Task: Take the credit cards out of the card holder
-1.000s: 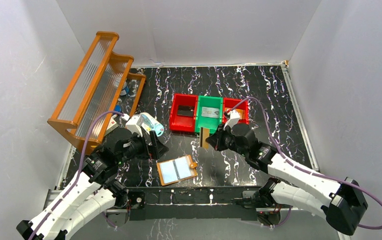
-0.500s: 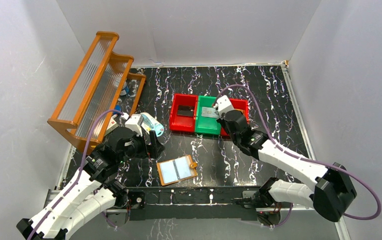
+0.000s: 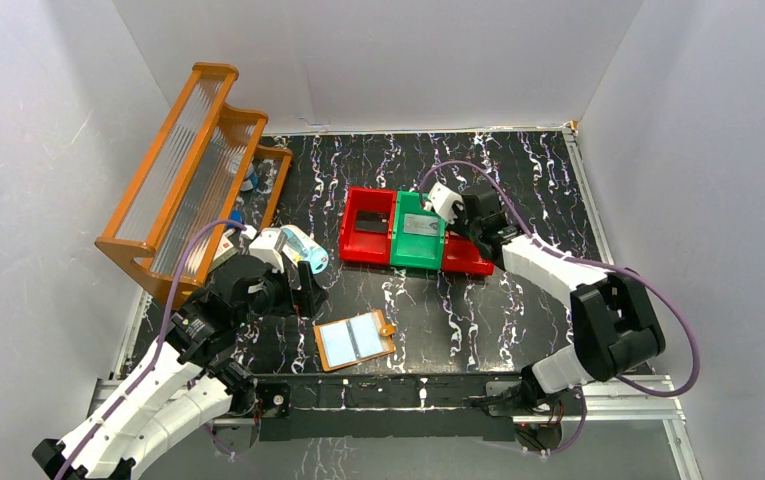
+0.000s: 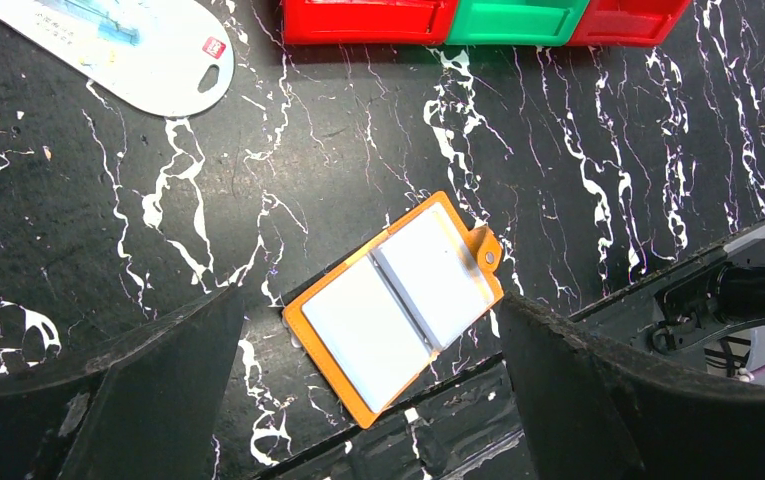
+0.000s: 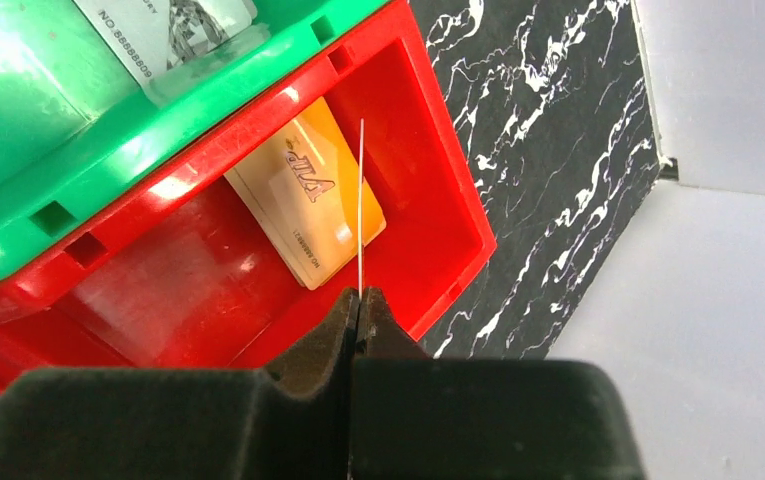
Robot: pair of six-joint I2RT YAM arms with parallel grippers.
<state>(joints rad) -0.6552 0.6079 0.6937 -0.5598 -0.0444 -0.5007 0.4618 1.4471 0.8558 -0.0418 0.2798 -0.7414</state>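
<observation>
Nearest the arm bases, the flat orange rectangular card holder (image 3: 355,340) (image 4: 395,305) lies tilted on the black white-veined desk (image 3: 528,180), its small holed tab (image 4: 485,256) pointing to the far right; two shiny pale blue-grey plastic sleeve pages show side by side in its open face; the left end effector (image 3: 303,283) (image 4: 370,298) hangs above the holder's far left side, released, its jaws spread wide and gripping nothing, and in the left wrist view the holder sits between the two dark fingers (image 4: 148,360); just beyond this end effector lies a pale blue-and-white oval item (image 3: 298,245) (image 4: 118,40), flat on the desk; farther out, in the middle of the desk, three plastic bins stand touching in a row; the left red bin (image 3: 353,250) holds a dark flat object (image 3: 369,222), the green bin (image 3: 416,262) (image 5: 48,150) holds a pale printed card (image 3: 419,225) (image 5: 158,30), and the right red bin (image 3: 470,264) (image 5: 438,180) holds a gold card (image 5: 308,195) lying flat on its floor; the right end effector (image 3: 475,215) (image 5: 358,310) is over the right red bin, clenched on a thin plastic card (image 5: 360,200) that stands edge-on above the gold card, apart from it as far as the right wrist view shows; at the far left, an orange wooden rack with ribbed clear panels (image 3: 188,160) leans by the wall.
</observation>
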